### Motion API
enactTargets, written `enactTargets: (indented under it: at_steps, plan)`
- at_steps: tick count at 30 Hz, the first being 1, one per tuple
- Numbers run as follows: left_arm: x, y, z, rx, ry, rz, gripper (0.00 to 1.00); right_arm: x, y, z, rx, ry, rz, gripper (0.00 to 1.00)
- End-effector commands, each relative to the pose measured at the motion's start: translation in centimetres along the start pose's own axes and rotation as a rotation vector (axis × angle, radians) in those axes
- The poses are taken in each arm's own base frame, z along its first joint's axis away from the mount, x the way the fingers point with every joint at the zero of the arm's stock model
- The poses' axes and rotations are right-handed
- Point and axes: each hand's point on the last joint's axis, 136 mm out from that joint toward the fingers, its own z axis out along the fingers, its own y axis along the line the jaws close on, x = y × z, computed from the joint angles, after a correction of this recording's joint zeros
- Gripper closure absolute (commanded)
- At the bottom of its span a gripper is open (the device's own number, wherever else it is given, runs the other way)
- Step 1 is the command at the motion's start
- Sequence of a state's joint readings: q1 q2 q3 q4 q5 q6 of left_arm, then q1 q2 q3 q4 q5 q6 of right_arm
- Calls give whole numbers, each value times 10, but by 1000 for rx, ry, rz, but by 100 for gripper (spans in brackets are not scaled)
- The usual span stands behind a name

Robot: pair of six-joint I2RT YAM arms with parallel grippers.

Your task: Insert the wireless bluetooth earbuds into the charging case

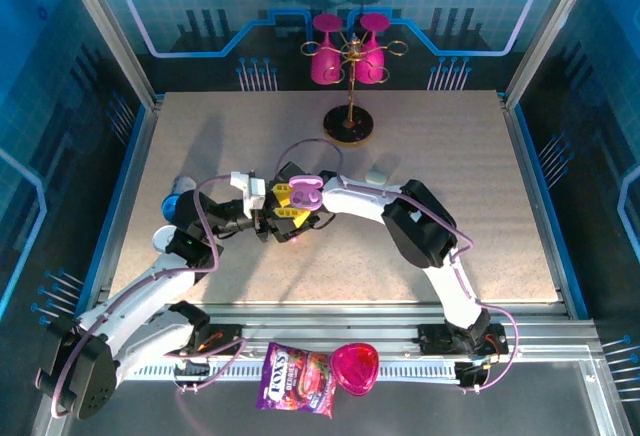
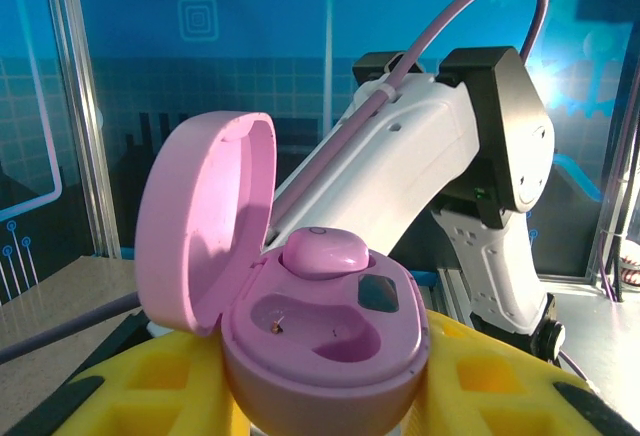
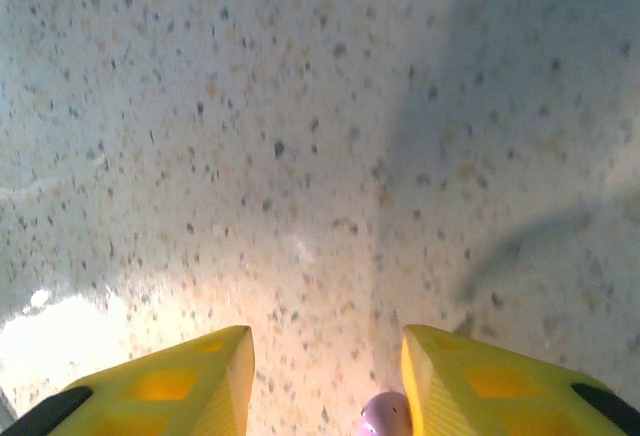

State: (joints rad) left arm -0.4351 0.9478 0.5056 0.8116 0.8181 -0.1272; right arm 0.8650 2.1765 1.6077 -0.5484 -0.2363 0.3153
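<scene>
Count: 1 lilac charging case (image 2: 330, 356), 2 lilac earbuds (image 2: 325, 253) (one in the case, other earbud (image 3: 385, 418) at bottom edge of right wrist view), 2 pink glasses (image 1: 325, 54), 1 snack bag (image 1: 295, 378)

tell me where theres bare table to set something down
Widest bare stretch: the right side of the speckled beige table, between the right arm and the right frame rail. Also the far-left corner, between the gold stand's black base and the left edge. Crowded: the centre, where both arms meet around the open lilac charging case.
</scene>
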Motion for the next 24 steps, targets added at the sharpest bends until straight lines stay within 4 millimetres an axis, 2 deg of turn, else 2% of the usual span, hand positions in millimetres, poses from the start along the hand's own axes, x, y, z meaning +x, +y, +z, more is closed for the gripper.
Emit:
enactTargets:
  at_steps: [1,11,15,20,24]
  plan:
    - [-5,-4,0,9,-13,32,71,2,8,-17,-17,-23,11,57]
    - [-5,-4,0,8,-11,34,71,24,1,-16,-4,19,27,52]
    - [-5,-4,1,11,-11,32,71,25,-5,-16,7,13,36,50]
    - [-6,-3,1,8,-8,30,71,24,-13,-28,77,-18,35,51]
    - [-7,-3,2,9,-9,31,71,34,-19,-35,120,18,38,52]
